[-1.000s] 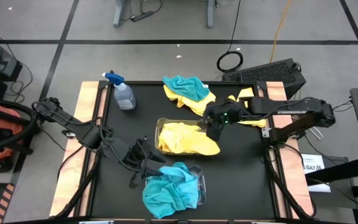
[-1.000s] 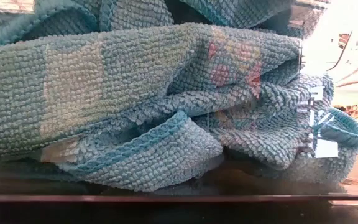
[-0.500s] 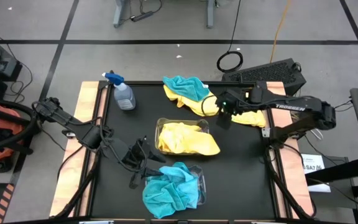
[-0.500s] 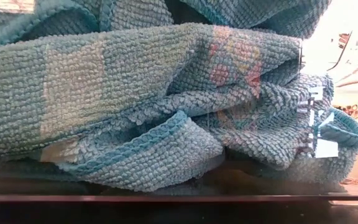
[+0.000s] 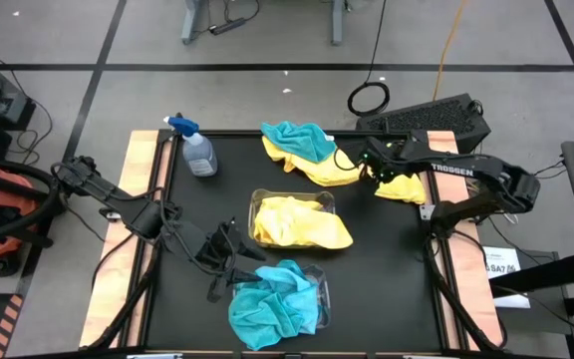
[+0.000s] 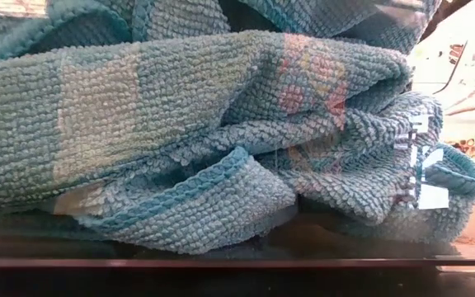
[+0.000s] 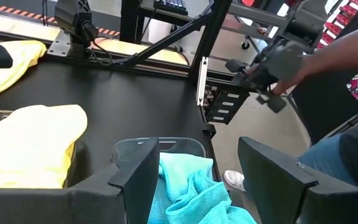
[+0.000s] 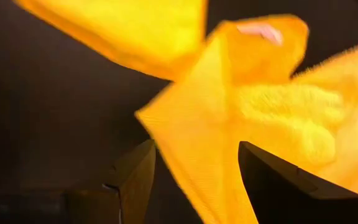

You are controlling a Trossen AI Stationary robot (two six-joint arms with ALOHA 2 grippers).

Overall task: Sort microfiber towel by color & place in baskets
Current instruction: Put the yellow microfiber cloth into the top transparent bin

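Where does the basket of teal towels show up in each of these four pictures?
High view: the teal basket sits at the bottom centre, beside the left gripper.
Low view: it fills nearly the whole picture, teal towels pressed against its clear wall.
Left wrist view: at the bottom centre, between that arm's two open fingers, teal cloth showing.
Right wrist view: not in it, only yellow towel.
Shared landmark: the teal towels themselves.

Bystanders around the black table [image 5: 387, 259]

A spray bottle [image 5: 196, 150] is standing at the table's far left corner; a keyboard [image 5: 436, 117] is lying beyond its far right edge.
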